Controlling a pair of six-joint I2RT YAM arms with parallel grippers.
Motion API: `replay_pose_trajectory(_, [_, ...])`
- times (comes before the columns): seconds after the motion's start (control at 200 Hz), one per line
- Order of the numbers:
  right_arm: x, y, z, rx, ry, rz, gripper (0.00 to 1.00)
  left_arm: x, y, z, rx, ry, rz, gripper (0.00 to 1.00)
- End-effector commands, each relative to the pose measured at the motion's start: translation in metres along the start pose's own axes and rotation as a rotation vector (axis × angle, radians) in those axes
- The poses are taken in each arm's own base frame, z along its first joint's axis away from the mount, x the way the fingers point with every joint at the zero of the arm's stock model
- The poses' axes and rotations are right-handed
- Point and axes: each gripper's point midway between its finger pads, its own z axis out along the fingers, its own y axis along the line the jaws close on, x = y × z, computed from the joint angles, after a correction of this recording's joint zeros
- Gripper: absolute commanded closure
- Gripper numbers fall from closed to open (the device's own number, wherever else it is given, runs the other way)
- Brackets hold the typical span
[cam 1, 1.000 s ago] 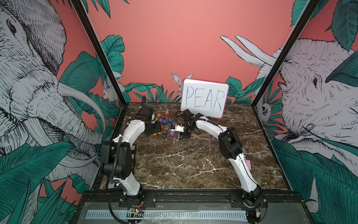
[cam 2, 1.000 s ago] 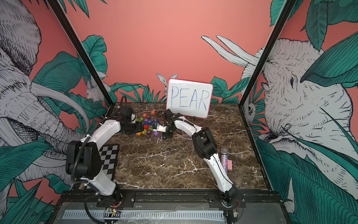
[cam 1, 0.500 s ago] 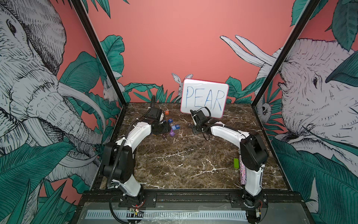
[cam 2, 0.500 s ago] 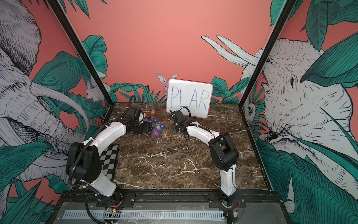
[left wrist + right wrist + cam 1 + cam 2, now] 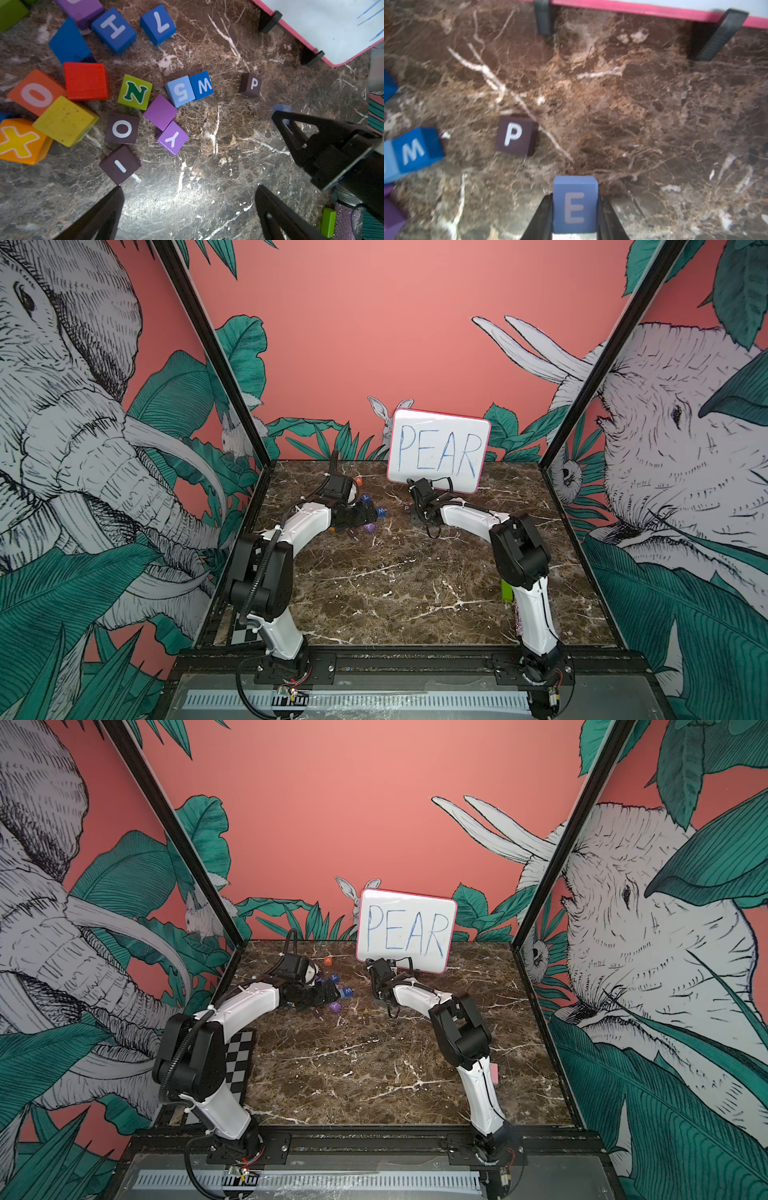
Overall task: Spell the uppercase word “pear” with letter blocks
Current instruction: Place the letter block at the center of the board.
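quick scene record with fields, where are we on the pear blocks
word: PEAR, blue handwriting on pink-edged whiteboard
P: dark maroon cube, alone on brown marble tabletop
E: blue cube, in right jaws, shut, near P
left jaws: open, empty, beside the loose cube pile
A: small orange cube, toward the back, untouched
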Motion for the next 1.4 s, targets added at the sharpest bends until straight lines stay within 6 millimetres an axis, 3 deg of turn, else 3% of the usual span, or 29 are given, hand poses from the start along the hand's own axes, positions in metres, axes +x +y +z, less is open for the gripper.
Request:
replay_pose_trajectory(0.0, [-0.013, -0.009, 0.000, 0.071, -0.025, 0.041, 1.00, -0.008, -0.009, -0.008, 0.015, -0.025, 0.020, 0.01])
replay_pose_trajectory(0.41, [-0.007, -0.005, 0.024, 0.091, 0.015, 0.054, 1.00, -0.008, -0.005, -0.005, -0.003, -0.013, 0.026, 0.01])
replay_pose_trajectory(1.0, [-0.010, -0.005, 0.036, 0.114, 0.007, 0.075, 1.00, -0.009, 0.001, -0.013, -0.041, -0.025, 0.048, 0.01])
replay_pose_trajectory(1.395, [-0.013, -0.002, 0.037, 0.101, 0.004, 0.078, 0.86, -0.007, 0.002, -0.011, -0.044, -0.020, 0.045, 0.01])
